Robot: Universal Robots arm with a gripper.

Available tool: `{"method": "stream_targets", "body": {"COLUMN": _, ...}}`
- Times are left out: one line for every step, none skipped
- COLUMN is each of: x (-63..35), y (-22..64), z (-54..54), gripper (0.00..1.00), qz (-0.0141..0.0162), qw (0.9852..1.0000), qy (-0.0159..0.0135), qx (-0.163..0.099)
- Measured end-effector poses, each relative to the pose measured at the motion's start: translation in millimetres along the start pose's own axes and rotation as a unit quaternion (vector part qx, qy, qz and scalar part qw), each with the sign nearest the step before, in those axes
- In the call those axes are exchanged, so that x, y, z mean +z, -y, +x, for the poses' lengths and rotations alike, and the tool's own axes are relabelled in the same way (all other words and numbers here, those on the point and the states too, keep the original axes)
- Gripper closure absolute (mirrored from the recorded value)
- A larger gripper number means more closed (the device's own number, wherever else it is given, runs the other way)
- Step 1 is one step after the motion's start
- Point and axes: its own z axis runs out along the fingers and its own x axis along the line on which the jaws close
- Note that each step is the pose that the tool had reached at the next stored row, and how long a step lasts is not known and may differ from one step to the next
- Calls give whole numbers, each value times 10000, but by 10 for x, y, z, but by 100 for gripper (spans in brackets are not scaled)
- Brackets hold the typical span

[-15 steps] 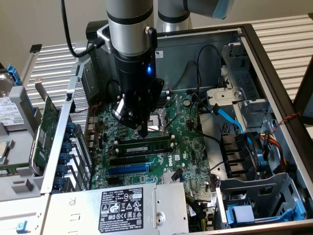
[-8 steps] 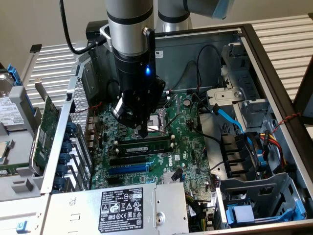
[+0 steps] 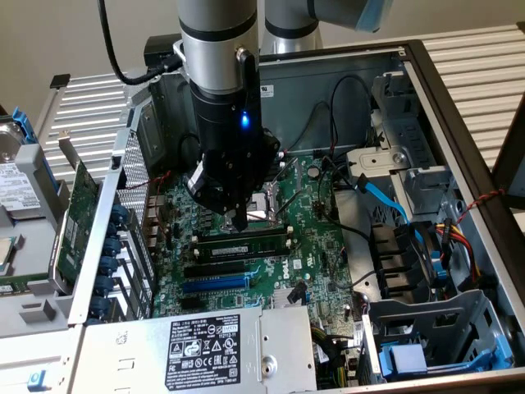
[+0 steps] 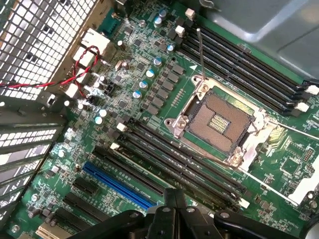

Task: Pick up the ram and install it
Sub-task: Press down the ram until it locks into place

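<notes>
Arm hangs vertical over the open PC case, wrist pointing straight down at the motherboard. Gripper has fingers pinched together, holding nothing, tip just above the ram, which sits seated in a slot at 6 o'clock of the CPU socket.

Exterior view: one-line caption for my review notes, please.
Shut end effector poised just above the ram seated in a motherboard slot.

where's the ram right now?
Exterior view: the ram sits in a memory slot on the motherboard, directly under the shut gripper, just below the CPU socket.
</notes>
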Motion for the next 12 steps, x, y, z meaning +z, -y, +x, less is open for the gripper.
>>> {"method": "stream_targets", "body": {"x": 0, "y": 0, "z": 0, "gripper": 89, "qz": 0, "qw": 10000, "qy": 0, "qx": 69}}
{"method": "stream_targets", "body": {"x": 0, "y": 0, "z": 0, "gripper": 89, "qz": -1, "qw": 9999, "qy": 0, "qx": 138}}
{"method": "stream_targets", "body": {"x": 0, "y": 0, "z": 0, "gripper": 89, "qz": -2, "qw": 9998, "qy": 0, "qx": 209}}
{"method": "stream_targets", "body": {"x": 0, "y": 0, "z": 0, "gripper": 89, "qz": -3, "qw": 9996, "qy": 0, "qx": 281}}
{"method": "stream_targets", "body": {"x": 0, "y": 0, "z": 0, "gripper": 89, "qz": -3, "qw": 9994, "qy": 0, "qx": 352}}
{"method": "stream_targets", "body": {"x": 0, "y": 0, "z": 0, "gripper": 89, "qz": -4, "qw": 9991, "qy": 0, "qx": 424}}
{"method": "stream_targets", "body": {"x": 0, "y": 0, "z": 0, "gripper": 89, "qz": -5, "qw": 9988, "qy": 0, "qx": 495}}
{"method": "stream_targets", "body": {"x": 0, "y": 0, "z": 0, "gripper": 89, "qz": -5, "qw": 9984, "qy": 0, "qx": 566}}
{"method": "stream_targets", "body": {"x": 0, "y": 0, "z": 0, "gripper": 89, "qz": -6, "qw": 9980, "qy": 0, "qx": 636}}
{"method": "stream_targets", "body": {"x": 0, "y": 0, "z": 0, "gripper": 89, "qz": -7, "qw": 9975, "qy": 0, "qx": 707}}
{"method": "stream_targets", "body": {"x": 0, "y": 0, "z": 0, "gripper": 89, "qz": -7, "qw": 9970, "qy": 0, "qx": 780}}
{"method": "stream_targets", "body": {"x": 0, "y": 0, "z": 0, "gripper": 89, "qz": -7, "qw": 9965, "qy": 0, "qx": 837}}
